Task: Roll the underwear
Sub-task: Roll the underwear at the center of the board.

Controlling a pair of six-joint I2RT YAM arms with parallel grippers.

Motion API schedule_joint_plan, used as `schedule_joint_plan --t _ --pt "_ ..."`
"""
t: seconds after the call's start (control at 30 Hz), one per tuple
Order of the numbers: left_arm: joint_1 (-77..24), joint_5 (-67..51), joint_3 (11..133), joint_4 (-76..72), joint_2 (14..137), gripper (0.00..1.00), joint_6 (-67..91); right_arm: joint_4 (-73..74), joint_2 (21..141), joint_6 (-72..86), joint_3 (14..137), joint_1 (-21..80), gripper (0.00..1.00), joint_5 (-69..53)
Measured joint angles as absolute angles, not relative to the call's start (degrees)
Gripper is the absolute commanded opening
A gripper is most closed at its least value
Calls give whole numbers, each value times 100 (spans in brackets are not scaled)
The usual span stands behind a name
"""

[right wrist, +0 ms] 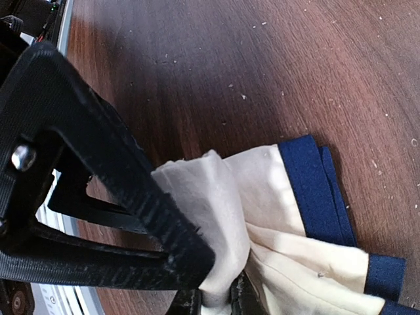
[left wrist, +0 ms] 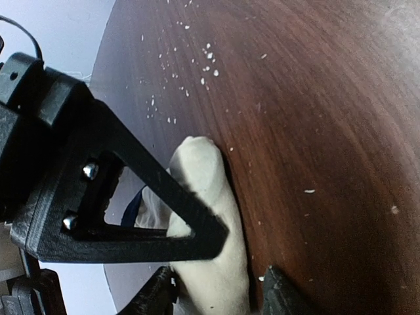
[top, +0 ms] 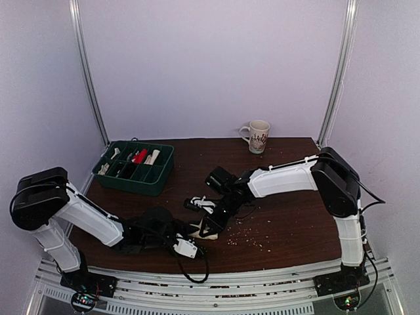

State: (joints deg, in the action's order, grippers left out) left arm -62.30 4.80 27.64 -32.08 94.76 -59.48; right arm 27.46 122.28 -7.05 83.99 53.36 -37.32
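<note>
One garment is under inspection. Top view: the underwear (top: 202, 230), a small cream bundle, lies on the table (top: 289, 216) close to its near edge, about midway along it. The left gripper (top: 190, 246) is at the bundle's left end and the right gripper (top: 211, 223) close beside it. Left wrist view: the cloth forms a plump cream roll. The left gripper's fingers (left wrist: 157, 295) stand one on each side of it, and whether they already bite cannot be told. Right wrist view: the right gripper is clenched on a gathered fold of the cream cloth, beside the blue waistband (right wrist: 315, 190), which lies flat on the wood. Assessment: the item is light, soft and limp, with no stiffness to hold a shape. A roll is likely to spring loose if let go, and a pinch on one layer would probably drag rather than lift. The sounder hold appears to be across the full thickness of the roll, near its middle, clear of the waistband's loose end.
</note>
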Motion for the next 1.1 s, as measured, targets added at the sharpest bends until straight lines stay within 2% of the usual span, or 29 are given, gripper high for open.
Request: schedule_joint_plan --t 0.1,0.23,0.33,0.47,0.53,0.6,0.7,0.93,1.1 --pt "-6226 685 2749 -3343 9526 52 -5946 2685 12191 -705 8320 5330 1 -3706" --pt "-6176 845 2663 -3470 9526 41 -5951 2598 12149 -705 8224 5321 0 -3706" --pt "-6158 897 2665 -3470 9564 31 -5948 2569 12140 -703 8213 5319 0 -3704" --pt "-6158 945 2718 -3492 9706 0 -5924 2558 12138 -701 8213 5310 0 -3701" --pt "-6156 954 2764 -3465 9736 0 -5946 2547 12136 -683 8213 5306 5 -3691" --pt "-6154 952 2810 -3415 9754 0 -5902 2523 12108 -661 8193 5299 22 -3636" --pt "-6143 873 3050 -2998 9758 0 -5793 2410 11920 -596 7972 5301 35 -3404" --pt "-6007 185 4112 -1284 9935 0 -5271 2088 10624 -220 6486 5293 51 -2412" --pt "-5588 -401 4762 -248 10097 0 -4864 1892 9277 165 5516 5284 56 -1455"
